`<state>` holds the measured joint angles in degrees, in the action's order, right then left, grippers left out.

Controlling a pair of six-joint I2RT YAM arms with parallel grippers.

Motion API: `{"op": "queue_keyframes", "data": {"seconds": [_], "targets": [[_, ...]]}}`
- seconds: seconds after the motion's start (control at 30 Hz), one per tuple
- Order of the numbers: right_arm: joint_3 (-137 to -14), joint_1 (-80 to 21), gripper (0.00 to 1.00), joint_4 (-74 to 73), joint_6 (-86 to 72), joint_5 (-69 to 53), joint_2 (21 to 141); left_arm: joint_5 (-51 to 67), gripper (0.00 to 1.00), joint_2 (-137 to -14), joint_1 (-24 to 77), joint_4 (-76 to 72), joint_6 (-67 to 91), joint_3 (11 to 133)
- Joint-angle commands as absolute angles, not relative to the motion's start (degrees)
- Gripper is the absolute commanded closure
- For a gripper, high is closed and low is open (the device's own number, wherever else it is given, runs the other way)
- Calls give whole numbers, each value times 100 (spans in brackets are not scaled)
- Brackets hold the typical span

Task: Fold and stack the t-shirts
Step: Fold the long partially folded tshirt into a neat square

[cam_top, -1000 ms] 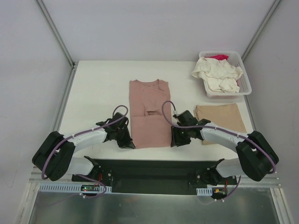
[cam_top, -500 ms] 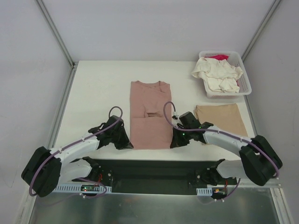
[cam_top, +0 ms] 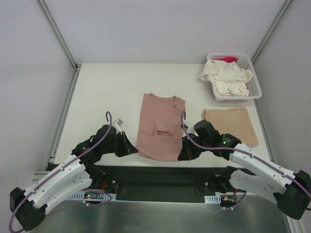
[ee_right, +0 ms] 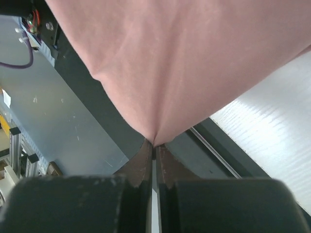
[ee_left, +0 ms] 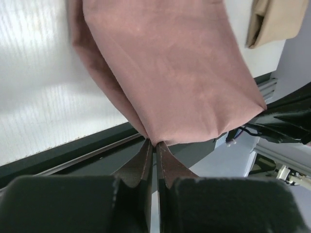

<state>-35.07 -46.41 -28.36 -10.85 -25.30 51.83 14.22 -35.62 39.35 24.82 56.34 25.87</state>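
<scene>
At the near edge of the white worktop (cam_top: 107, 92), the left end effector (ee_left: 154, 143) was pressed together on the near left corner of the dusty-pink short-sleeved cloth t-shirt (cam_top: 160, 126), its two dark fingers pinching a small tuck of the hem. The right end effector (ee_right: 154, 143) was likewise clamped on the near right corner, where the cloth gathered to a point between its fingers. In both wrist views the pink cloth spread away from the pinched corners, which sat over the dark frame below the worktop's edge.

From above, the pink t-shirt lay as a long narrow panel in the middle of the worktop, slightly skewed, its collar at the far end. To its right, apart from it, a plain tan t-shirt (cam_top: 231, 124) lay folded into a flat rectangle. Beyond that, in the far right corner, a white slatted plastic basket (cam_top: 255, 85) held a crumpled cream t-shirt (cam_top: 226, 77), with a magenta one (cam_top: 228, 59) showing behind it.
</scene>
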Motion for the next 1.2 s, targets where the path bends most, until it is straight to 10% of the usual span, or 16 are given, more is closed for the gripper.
{"op": "queue_keyframes", "data": {"seconds": [0.0, 0.33, 1.17], "targets": [[-4235, -4238, 99, -3418, -783, -2382, 5194, 889, 100, -3770, 3955, 2505, 5195, 3539], [-5360, -2998, 98, -3507, -317, -2760, 5888, -360, 100, -5587, 3771, 2496, 4545, 5334], [-8049, -870, 97, -3287, -220, -3999, 9964, 1028, 100, -10440, 1960, 2329, 3709, 9332]]}}
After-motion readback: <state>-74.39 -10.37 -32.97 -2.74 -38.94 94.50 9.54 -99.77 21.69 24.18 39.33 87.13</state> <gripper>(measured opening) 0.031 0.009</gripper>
